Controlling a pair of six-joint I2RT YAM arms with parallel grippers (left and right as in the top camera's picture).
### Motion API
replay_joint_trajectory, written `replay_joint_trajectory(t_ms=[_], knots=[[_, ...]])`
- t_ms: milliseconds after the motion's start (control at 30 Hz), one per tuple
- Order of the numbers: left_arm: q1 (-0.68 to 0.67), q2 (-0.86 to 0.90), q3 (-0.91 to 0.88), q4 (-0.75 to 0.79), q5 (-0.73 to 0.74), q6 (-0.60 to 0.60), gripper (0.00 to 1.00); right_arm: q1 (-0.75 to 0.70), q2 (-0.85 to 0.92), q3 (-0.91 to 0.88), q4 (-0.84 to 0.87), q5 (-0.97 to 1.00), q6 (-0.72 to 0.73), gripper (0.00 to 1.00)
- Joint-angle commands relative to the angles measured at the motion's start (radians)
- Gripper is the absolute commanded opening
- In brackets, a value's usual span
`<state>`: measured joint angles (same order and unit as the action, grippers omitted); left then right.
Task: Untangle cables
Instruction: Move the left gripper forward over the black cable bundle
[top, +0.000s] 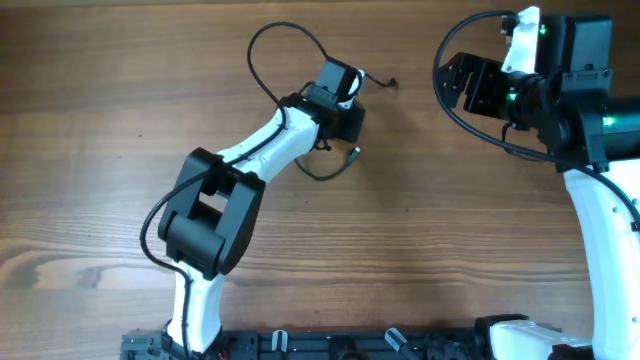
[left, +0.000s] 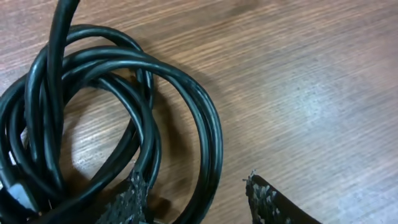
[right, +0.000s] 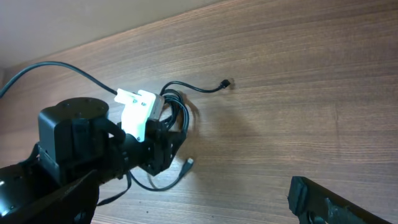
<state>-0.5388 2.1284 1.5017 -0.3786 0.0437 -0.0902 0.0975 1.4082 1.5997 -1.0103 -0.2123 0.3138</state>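
The cables (left: 213, 140) are thin black cords bunched in a coil on the wooden table. In the overhead view the coil lies mostly under my left gripper (top: 345, 108). One loose end (top: 392, 82) trails right and a plug end (top: 355, 153) lies just below. In the left wrist view my left gripper (left: 196, 194) is open, low over the coil, with outer strands running between its fingertips. My right gripper (top: 468, 85) is raised at the far right, apart from the cables. It looks open and empty. Both of its fingers (right: 314, 196) show in the right wrist view, which also shows the coil (right: 180, 112).
The wooden table (top: 100, 120) stretches to the left and front of the coil. The left arm's black wire (top: 262, 40) arcs above its wrist. The right arm's wire (top: 445, 100) loops beside its gripper. The arm bases stand at the front edge (top: 330, 345).
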Motion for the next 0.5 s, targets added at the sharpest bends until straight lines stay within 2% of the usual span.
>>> replay_joint_trajectory(t_ms=[0, 133, 200, 333, 467], knots=[[0.004, 0.074, 0.006, -0.004, -0.052, -0.045, 0.56, 0.003, 0.009, 0.021, -0.008, 0.013, 0.012, 1.0], [-0.015, 0.077, 0.005, -0.053, 0.027, -0.076, 0.45, 0.003, 0.01, 0.021, -0.013, 0.013, 0.012, 1.0], [-0.034, 0.077, 0.005, -0.085, 0.074, -0.076, 0.45, 0.003, 0.01, 0.021, -0.016, 0.013, 0.03, 1.0], [-0.093, 0.077, 0.004, -0.15, 0.079, -0.075, 0.45, 0.003, 0.01, 0.021, -0.025, 0.013, 0.03, 1.0], [-0.12, 0.077, 0.004, -0.145, 0.074, -0.075, 0.51, 0.003, 0.011, 0.021, -0.025, 0.013, 0.029, 1.0]])
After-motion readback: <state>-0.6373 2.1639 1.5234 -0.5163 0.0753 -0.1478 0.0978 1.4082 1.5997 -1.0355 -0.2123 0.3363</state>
